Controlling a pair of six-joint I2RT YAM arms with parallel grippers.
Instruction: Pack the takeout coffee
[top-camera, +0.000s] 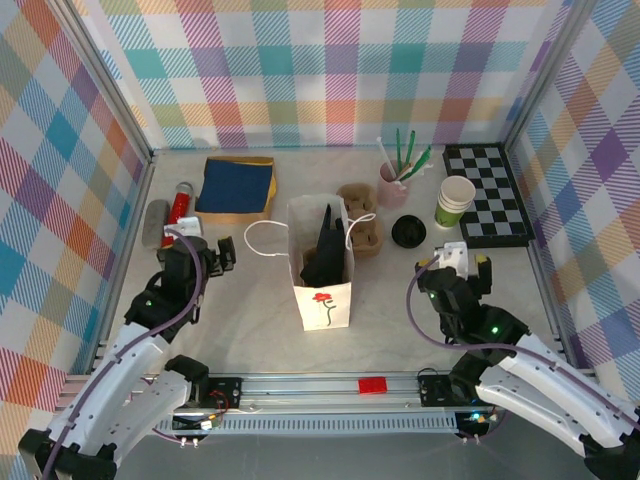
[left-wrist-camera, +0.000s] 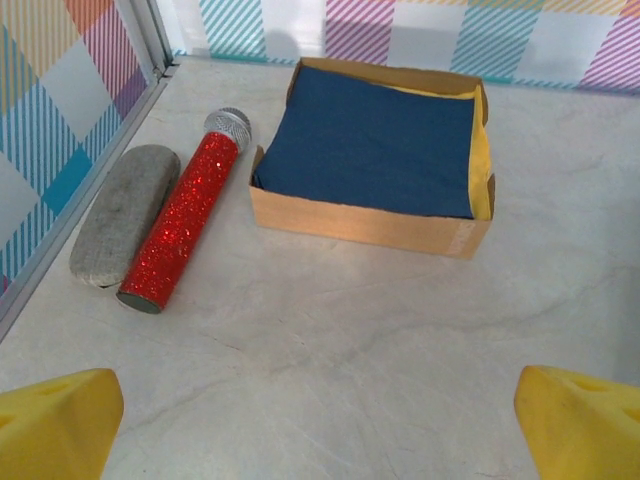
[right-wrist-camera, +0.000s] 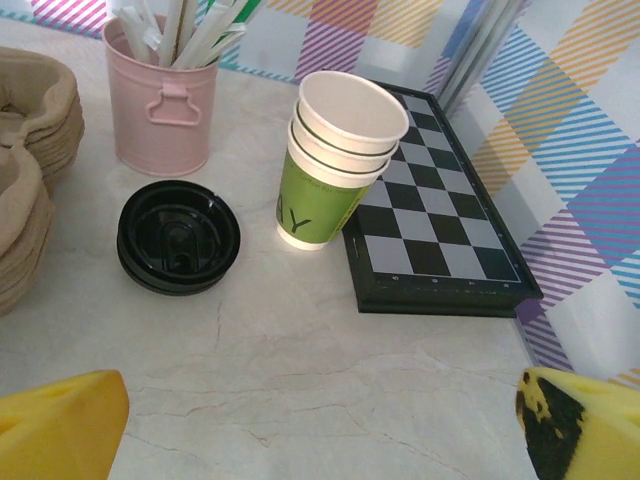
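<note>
Left gripper high over the table, left of the white paper bag; yellow fingers spread wide, nothing between them. Facing a box of blue napkins and a red glitter microphone.

Right gripper likewise wide apart and empty, right of the bag. Looking at a stack of lidless green cups, a stack of black lids, a pink pail of straws and a chessboard.

Bag upright at table centre, mouth up, handles out to the left and right. Dark shape inside the mouth, too unclear to name.

Takeout coffee: whereabouts cannot be told. Possibly that dark shape, the lid seen from above.

Step, as a judgement: either packing done and both arms parked clear, or nothing begun. Leaning to the first, with no capped cup standing on the table.

Next move, if unpacked: find the capped cup, take it by the green wall below the lid, keep it plumb, lower it straight through the bag's mouth without snagging a handle.

Pointing and long axis of the coffee: unreadable. Loose cups stand mouth up, axis near vertical.
</note>
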